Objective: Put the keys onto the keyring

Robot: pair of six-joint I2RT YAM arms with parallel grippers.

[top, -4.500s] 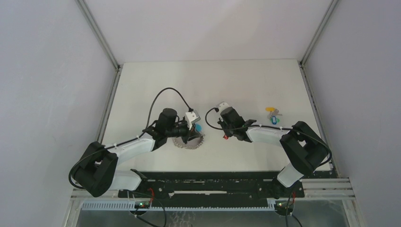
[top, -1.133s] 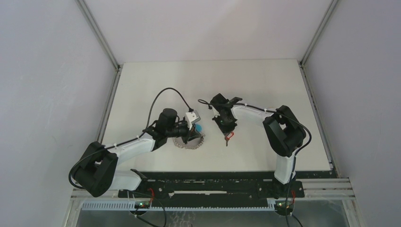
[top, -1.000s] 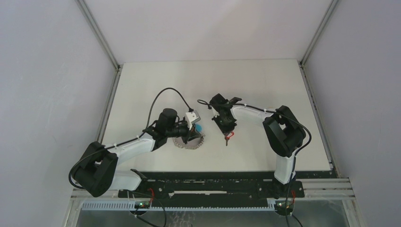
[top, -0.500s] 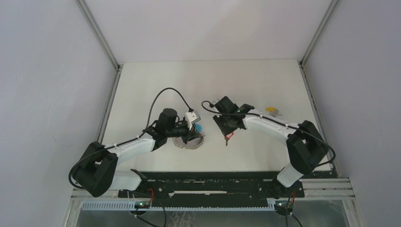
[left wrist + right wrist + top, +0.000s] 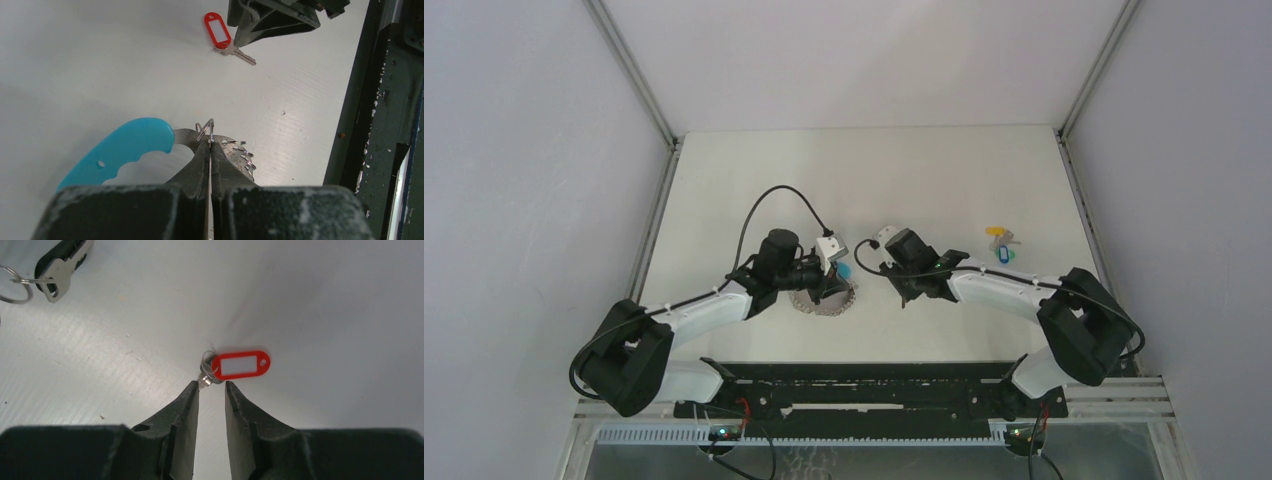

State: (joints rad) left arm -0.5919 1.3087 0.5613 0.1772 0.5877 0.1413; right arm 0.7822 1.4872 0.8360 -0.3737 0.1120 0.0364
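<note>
From my console the white table (image 5: pixel 754 180) fills only the middle of the overhead view. The left arm (image 5: pixel 694 312) reaches in from the near-left corner and the right arm (image 5: pixel 1009 288) from the near-right, and their wrists meet near the middle of the table.

The keyring (image 5: pixel 820 303) lies on the table just under the left wrist, a greyish loop with its blue curved segment (image 5: pixel 127 152) pointing away toward the far side. The left gripper (image 5: pixel 210 150) is clenched, jaws pressed together with no gap I can see. They pinch a thin wire loop on the metal part of the keyring, right beside the blue segment. A few small wire rings fan out from that metal part on the side toward the rig's near edge.

The right gripper (image 5: pixel 210 390) is released, with bare table showing between its fingers. Its tips sit low over the red key (image 5: pixel 241 365), which lies flat on the table. The key's metal end and small ring are just at the fingertips, closest to the left-hand finger, and the red tag lies to the side, clear of the jaws. I cannot tell whether a fingertip touches the metal. The left wrist camera shows this key near the keyring but apart from it.

The yellow key (image 5: pixel 995 232) and the blue-teal key (image 5: pixel 1002 255) lie close together on the right half of the table, well apart from the keyring.
</note>
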